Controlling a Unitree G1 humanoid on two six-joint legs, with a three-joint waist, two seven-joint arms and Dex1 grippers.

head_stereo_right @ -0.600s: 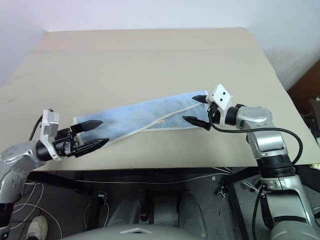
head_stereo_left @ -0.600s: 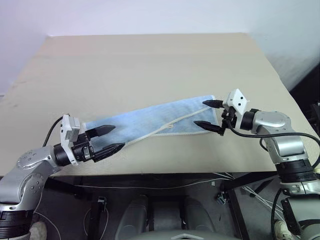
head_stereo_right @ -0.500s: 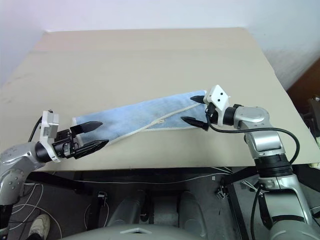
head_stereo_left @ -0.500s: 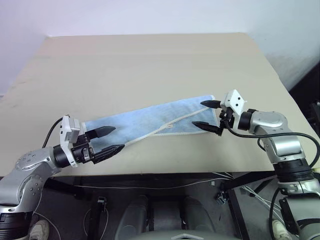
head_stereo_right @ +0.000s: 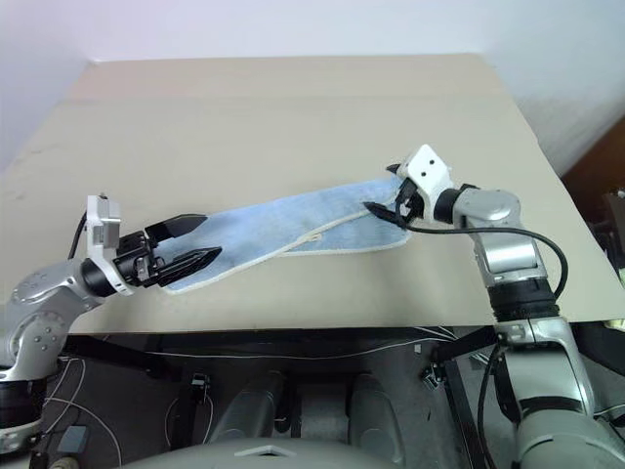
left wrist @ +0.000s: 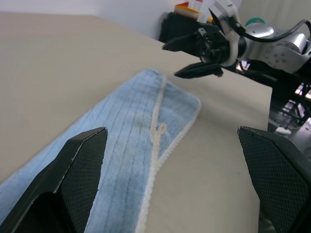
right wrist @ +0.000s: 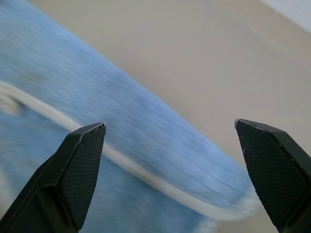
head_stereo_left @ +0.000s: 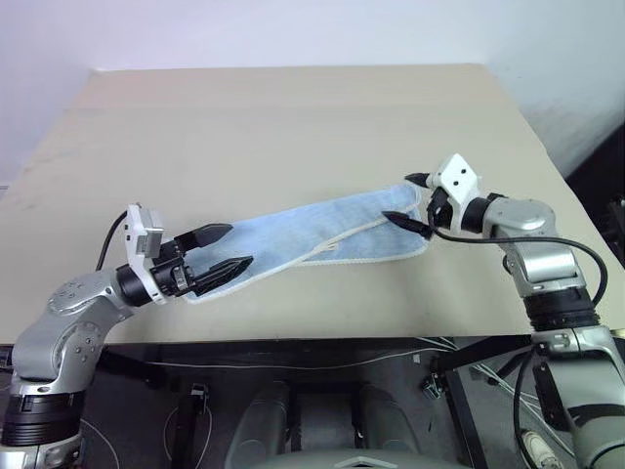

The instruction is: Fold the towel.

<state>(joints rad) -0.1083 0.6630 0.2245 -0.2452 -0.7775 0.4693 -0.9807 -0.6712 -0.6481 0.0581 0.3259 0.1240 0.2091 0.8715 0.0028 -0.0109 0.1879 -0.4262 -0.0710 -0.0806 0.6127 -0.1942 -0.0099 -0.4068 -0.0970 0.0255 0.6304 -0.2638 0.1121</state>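
Observation:
The light blue towel (head_stereo_left: 312,230) lies as a long narrow strip, slanting across the near part of the beige table (head_stereo_left: 293,117), with a whitish hem along its length. My left gripper (head_stereo_left: 239,245) is open at the strip's left end, its black fingers (left wrist: 73,174) on either side of the cloth. My right gripper (head_stereo_left: 397,197) is open over the right end, one finger above the far edge and one over the cloth. In the left wrist view the towel (left wrist: 126,141) runs away toward the right gripper (left wrist: 170,60). Neither gripper holds anything.
The table's front edge (head_stereo_left: 322,337) runs close below the towel. Beyond the strip the tabletop stretches bare to a pale wall. Cables and dark equipment (head_stereo_left: 322,410) sit under the table in front.
Both grippers have moved farther from me over the towel's ends, the left one also a little to the right. The towel has stayed flat.

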